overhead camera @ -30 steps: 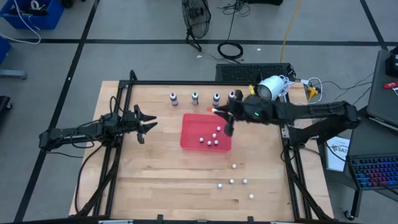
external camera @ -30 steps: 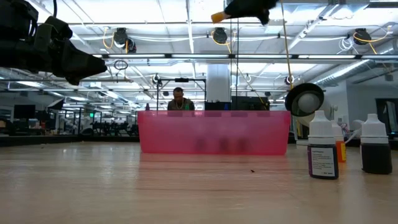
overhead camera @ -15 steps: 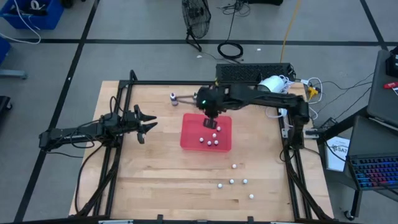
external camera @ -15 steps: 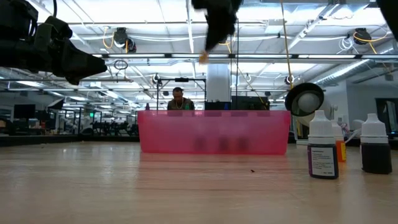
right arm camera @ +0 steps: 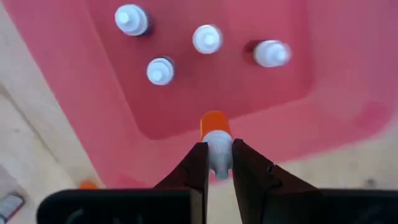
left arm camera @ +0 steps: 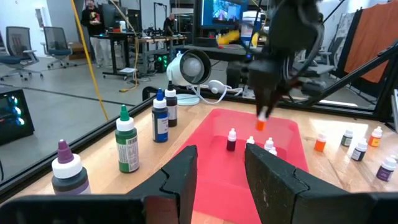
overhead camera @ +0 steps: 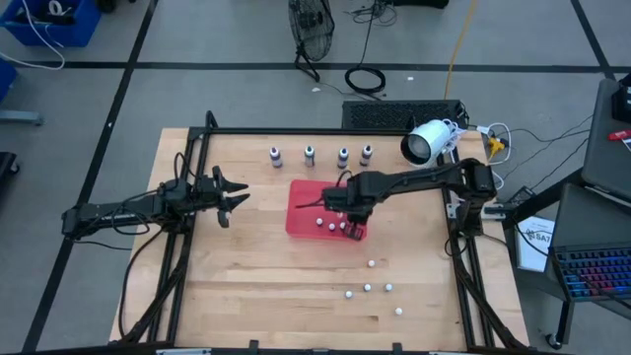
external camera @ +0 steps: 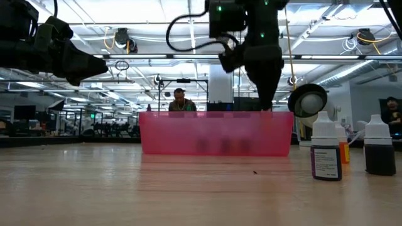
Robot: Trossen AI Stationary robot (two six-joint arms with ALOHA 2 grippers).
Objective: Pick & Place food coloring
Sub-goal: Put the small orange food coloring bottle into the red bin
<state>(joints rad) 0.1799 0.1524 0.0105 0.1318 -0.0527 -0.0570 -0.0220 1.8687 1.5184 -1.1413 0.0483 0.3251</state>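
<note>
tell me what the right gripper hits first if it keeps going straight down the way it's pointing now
Probably the floor of the red bin. The right gripper points down over it, shut on an orange food coloring bottle, so the bottle would likely touch first, landing beside the white-capped bottles already inside. Depth is unclear.

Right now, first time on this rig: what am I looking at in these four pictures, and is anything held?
Two robot arms work at a wooden table. One camera looks straight down, one sits at table height, and one rides on each wrist. The right gripper is shut on an orange food coloring bottle, held above the pink bin. That bin already holds a few white-capped bottles. Four more bottles stand in a row along the far edge, and others stand loose on the near side. The left gripper waits shut at the left side, holding nothing.
</note>
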